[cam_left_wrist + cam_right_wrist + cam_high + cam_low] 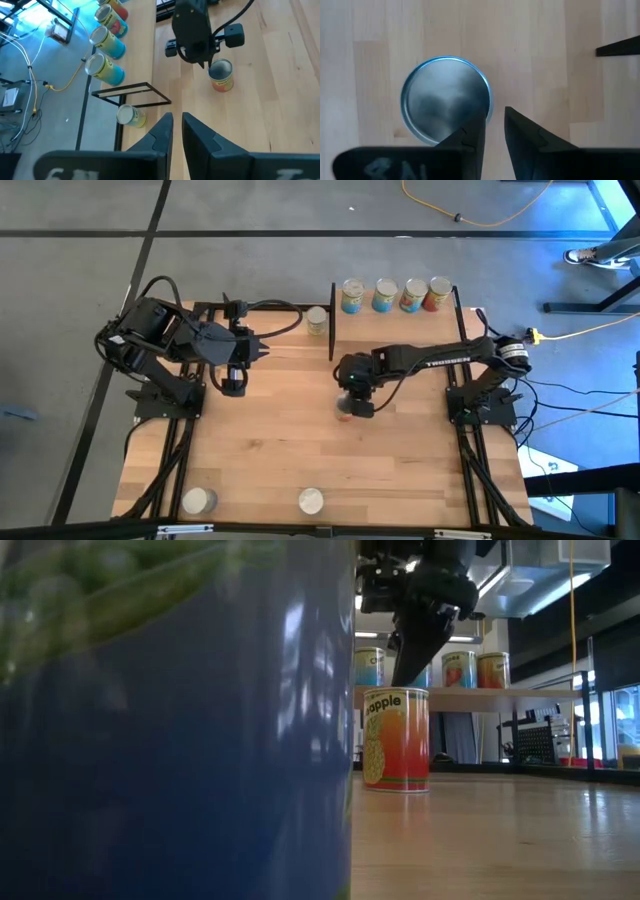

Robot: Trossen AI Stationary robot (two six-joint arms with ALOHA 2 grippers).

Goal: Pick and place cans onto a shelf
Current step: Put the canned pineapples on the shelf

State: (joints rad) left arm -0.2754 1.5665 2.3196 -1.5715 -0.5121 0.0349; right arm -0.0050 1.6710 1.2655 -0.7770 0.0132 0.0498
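Observation:
An orange-labelled can (396, 740) stands upright on the table near its middle (344, 412). My right gripper (495, 117) hangs just above it, pointing steeply down, its fingers a little apart with nothing between them. The can's silvery top (446, 100) lies off to one side of the fingers. Several cans (385, 295) stand in a row along the far side of the shelf (400, 328). A yellowish can (317, 320) stands on the table just left of the shelf. My left gripper (232, 385) waits raised at the far left, its fingers (165, 131) slightly apart and empty.
Two more cans (198, 500) (311, 500) stand at the table's near edge; one of them, blue and green (170, 740), fills the left half of the low view. The shelf's black end frame (132, 95) stands beside the yellowish can (131, 116). Bare tabletop (270, 450) lies between.

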